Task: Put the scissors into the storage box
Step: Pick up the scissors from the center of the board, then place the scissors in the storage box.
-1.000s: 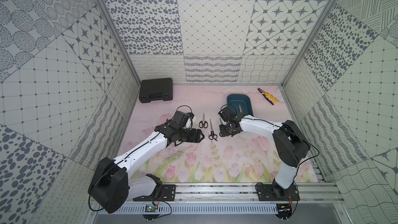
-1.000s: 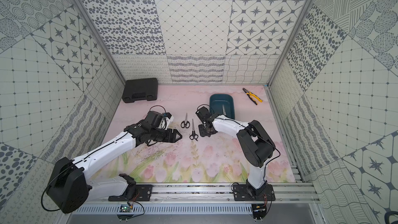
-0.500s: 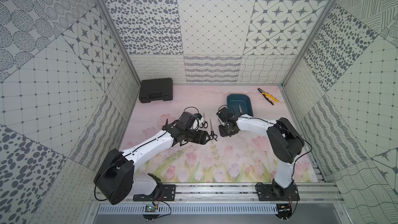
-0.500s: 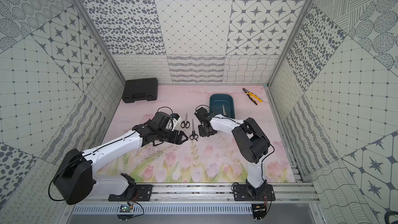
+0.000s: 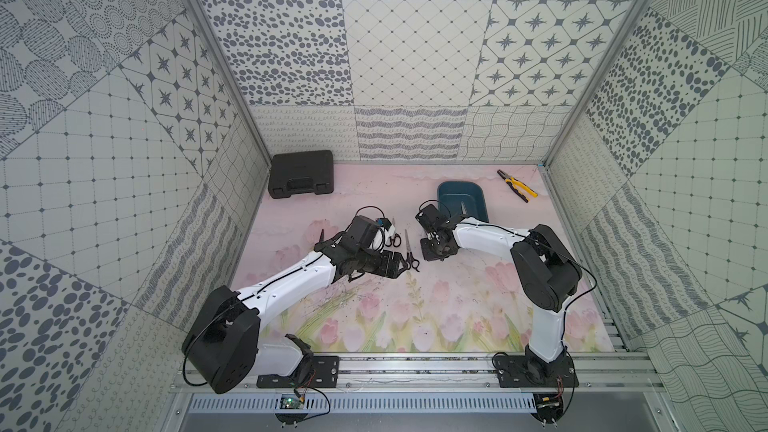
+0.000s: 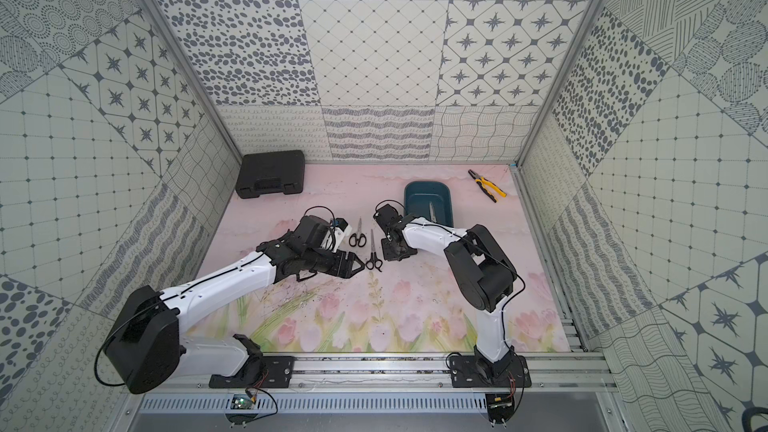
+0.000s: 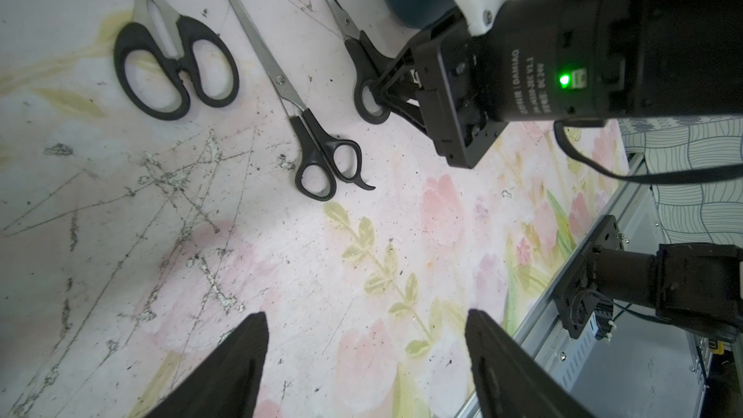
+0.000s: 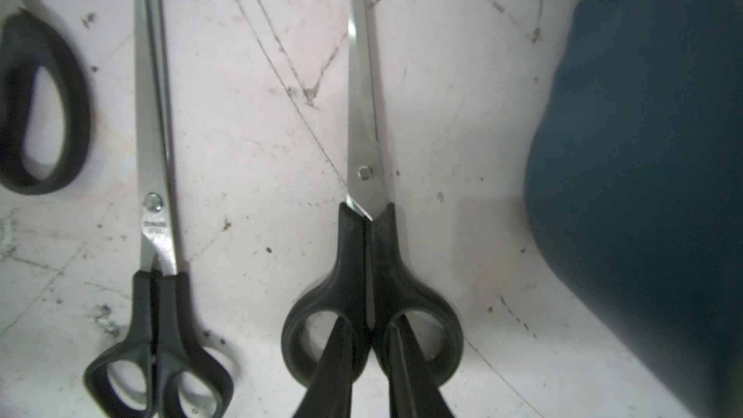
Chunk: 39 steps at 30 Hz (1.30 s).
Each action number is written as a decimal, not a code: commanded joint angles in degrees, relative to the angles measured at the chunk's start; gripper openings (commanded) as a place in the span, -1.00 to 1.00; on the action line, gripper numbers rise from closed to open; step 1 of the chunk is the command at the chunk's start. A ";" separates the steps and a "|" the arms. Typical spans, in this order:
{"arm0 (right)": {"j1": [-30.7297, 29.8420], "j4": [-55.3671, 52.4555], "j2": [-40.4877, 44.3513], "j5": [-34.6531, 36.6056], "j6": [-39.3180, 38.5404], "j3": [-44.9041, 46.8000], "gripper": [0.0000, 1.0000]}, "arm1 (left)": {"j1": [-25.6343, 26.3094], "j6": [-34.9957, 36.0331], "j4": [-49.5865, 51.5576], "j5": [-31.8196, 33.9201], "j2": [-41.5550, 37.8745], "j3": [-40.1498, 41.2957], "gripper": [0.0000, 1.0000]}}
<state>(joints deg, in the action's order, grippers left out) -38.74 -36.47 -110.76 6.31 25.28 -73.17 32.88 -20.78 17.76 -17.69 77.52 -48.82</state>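
Pinching scissors [image 8: 364, 178] handles, right tool [image 8: 366, 327].

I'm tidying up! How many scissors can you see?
4. On the mat: a big-handled pair, a thin pair, a third pair between the jaws of the right gripper. A fourth pair shows its blade in the storage box; the arm may hide more.

On tabletop [image 5: 457, 305]: leftmost scissors [image 5: 392, 236], middle scissors [image 5: 409, 249] and rightmost scissors [image 8: 364, 178] lie side by side, left of storage box [image 5: 453, 195]. Inside it, fourth scissors [image 6: 432, 209]. Back left, case [image 5: 301, 172]; back right, pliers [image 5: 517, 185].
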 commanded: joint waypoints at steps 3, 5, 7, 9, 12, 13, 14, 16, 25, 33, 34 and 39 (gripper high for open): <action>0.20 -2.38 1.91 -4.10 -0.47 -0.35 -1.00 | 0.25 2.29 -3.04 1.36 -2.81 1.24 0.66; 0.18 -2.45 3.33 -4.63 -0.84 -1.00 -1.00 | 0.25 1.84 -3.40 3.30 -3.74 1.59 0.67; 0.24 -2.99 4.72 -5.23 -1.37 -2.04 -1.00 | 0.07 1.46 -3.92 4.45 -4.56 1.89 0.67; 0.24 -3.87 5.48 -5.91 -1.69 -3.18 -1.00 | -0.11 0.75 -4.02 6.53 -5.06 2.12 0.67; 0.22 -5.22 6.01 -5.68 -1.95 -4.85 -1.00 | -0.54 0.13 -4.46 7.92 -5.73 2.47 0.67; 0.21 -5.57 6.23 -5.22 -2.06 -5.04 -1.00 | -0.73 -0.05 -4.48 8.17 -6.01 2.44 0.67; 0.21 -5.73 6.49 -4.89 -2.25 -5.29 -1.00 | -0.72 -0.18 -4.49 8.43 -6.38 2.45 0.67; 0.24 -6.54 7.19 -3.94 -2.82 -6.24 -1.00 | -0.84 -0.30 -4.59 9.30 -7.39 2.49 0.67; 3.43 -7.13 10.65 -4.24 -5.07 -10.18 -1.00 | -0.60 0.80 -6.18 6.69 -9.21 0.08 0.67; 13.25 -6.94 7.86 -3.94 -10.50 -11.67 -1.00 | 7.14 2.96 -15.50 1.64 -4.34 -7.52 0.99; 14.41 -6.44 7.27 -4.32 -10.90 -11.65 -1.00 | 8.07 3.25 -16.58 1.20 -3.19 -8.39 0.99; 19.25 -4.50 3.73 -5.26 -12.59 -12.23 -1.00 | 11.15 1.58 -20.27 -1.57 4.05 -12.90 0.99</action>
<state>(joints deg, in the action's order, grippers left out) -20.56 -43.00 -104.40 1.65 14.92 -83.88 41.52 -19.88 6.02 -14.24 76.69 -58.13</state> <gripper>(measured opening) 0.171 0.994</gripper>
